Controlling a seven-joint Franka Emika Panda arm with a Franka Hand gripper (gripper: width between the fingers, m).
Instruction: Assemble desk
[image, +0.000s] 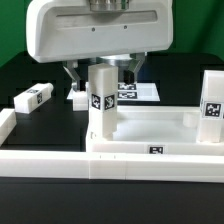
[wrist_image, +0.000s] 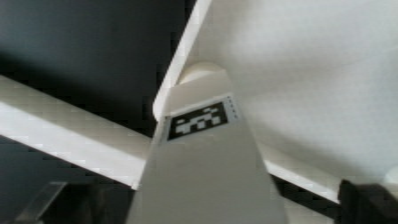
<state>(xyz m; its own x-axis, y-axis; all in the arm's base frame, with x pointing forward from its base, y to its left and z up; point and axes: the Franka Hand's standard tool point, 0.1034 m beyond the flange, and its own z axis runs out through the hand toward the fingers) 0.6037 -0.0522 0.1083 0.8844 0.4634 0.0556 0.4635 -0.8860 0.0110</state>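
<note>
On the exterior view's left, a long white border rail (image: 45, 160) runs along the near edge of the black tabletop (image: 40, 65) and turns back at its left end. Just behind that turn the lying leg (image: 33, 98) rests flat on the tabletop with its black-and-white tag facing the camera, well apart from the other parts. Further right, a small white block (image: 78, 98) sits on the tabletop. It is partly hidden, so I cannot tell whether it is another leg.

In the middle, the upright leg (image: 100, 105) stands at the left end of the desk panel (image: 150, 130), the large white tray with a raised rim that lies just behind the rail. The gripper (image: 100, 80) hangs over the top of this leg, released. Its 2 fingers (image: 73, 76) stand wide, 1 on each side of the leg, with a gap on both sides. In the wrist view the same leg (wrist_image: 199, 170) rises through the centre with its tag showing, a dark finger (wrist_image: 54, 200) stands clear of it, and the panel's white floor (wrist_image: 302, 90) lies beyond.

Behind the gripper the marker board (image: 138, 92) lies flat on the tabletop. A tag (image: 157, 150) sits on the panel's front rim. At the panel's right end the right-hand leg (image: 212, 105) stands upright, cut by the picture's edge
</note>
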